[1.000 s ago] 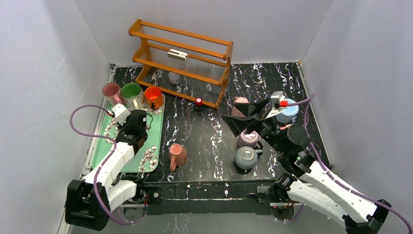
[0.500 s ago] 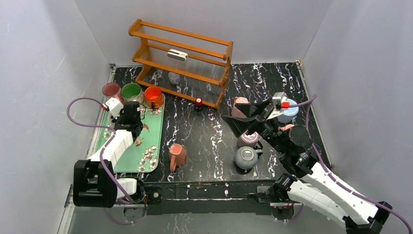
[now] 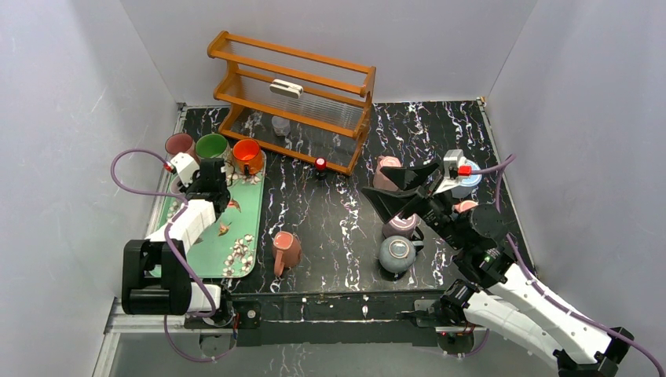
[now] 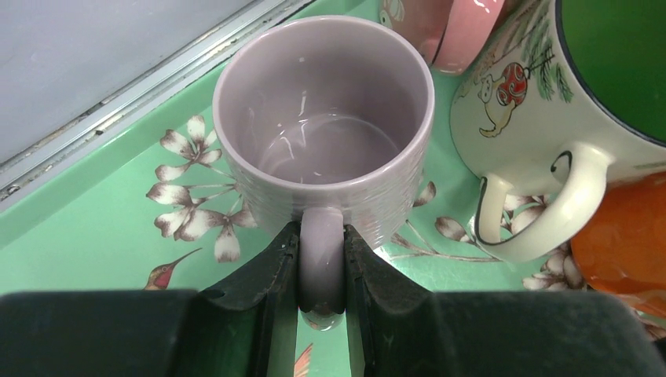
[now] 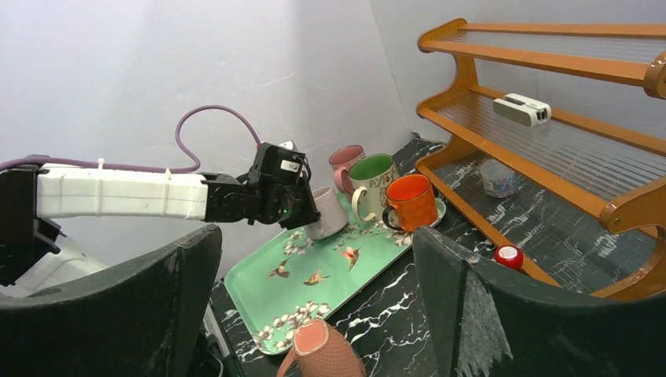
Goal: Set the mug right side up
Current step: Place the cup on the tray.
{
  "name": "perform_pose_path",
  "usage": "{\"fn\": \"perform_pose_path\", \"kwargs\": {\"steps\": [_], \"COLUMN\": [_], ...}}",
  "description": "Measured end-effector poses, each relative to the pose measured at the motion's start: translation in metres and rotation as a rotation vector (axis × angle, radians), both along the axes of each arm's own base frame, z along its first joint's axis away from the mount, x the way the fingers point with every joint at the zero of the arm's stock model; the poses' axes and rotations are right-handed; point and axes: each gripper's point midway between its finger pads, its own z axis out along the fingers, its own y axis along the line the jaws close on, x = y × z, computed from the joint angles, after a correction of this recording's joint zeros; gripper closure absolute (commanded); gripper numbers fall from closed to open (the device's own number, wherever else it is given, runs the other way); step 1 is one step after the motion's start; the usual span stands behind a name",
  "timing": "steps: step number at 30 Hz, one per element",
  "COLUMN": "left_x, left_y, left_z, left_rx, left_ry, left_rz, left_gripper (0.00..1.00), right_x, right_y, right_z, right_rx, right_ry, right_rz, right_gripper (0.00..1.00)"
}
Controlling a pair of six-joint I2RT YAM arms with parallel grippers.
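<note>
My left gripper is shut on the handle of a lilac mug. The mug is opening up, at the far left of the green floral tray, beside a pink mug and a green-lined white mug. In the right wrist view the lilac mug leans slightly. In the top view my left gripper is over the tray's far end. My right gripper is open and empty above the table's middle right. A salmon mug stands upside down near the front edge.
An orange mug stands on the tray. A purple mug and a grey-blue mug sit upside down under my right arm. A pink mug, a blue cup, a red cap and a wooden rack lie farther back.
My left gripper has carried the lilac mug toward the far end of the tray, up to the pink and green mugs. My right gripper has shifted slightly.
</note>
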Motion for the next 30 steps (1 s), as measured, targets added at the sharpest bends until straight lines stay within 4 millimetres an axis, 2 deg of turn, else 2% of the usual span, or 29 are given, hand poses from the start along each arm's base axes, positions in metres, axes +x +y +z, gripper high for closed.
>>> {"fn": "perform_pose_path", "kwargs": {"steps": [7,17,24,30], "left_x": [0.001,-0.001,0.0,0.003], "left_y": [0.008,0.015,0.022,0.026], "left_z": [-0.002,-0.006,-0.006,-0.006], "left_rx": [0.015,0.037,0.019,0.003], "left_ry": [0.022,0.055,0.045,0.043], "left_rz": [0.048,0.1,0.113,0.123], "left_gripper": [0.97,0.82,0.82,0.8], "right_x": [0.001,0.004,0.006,0.018], "right_y": [0.001,0.007,0.011,0.012], "right_z": [-0.002,-0.011,-0.02,-0.038], "right_rx": [-0.005,-0.022,-0.036,-0.111], "right_ry": [0.005,0.043,0.078,0.159], "right_rz": [0.0,0.011,0.019,-0.032], "right_gripper": [0.01,0.01,0.01,0.01]}}
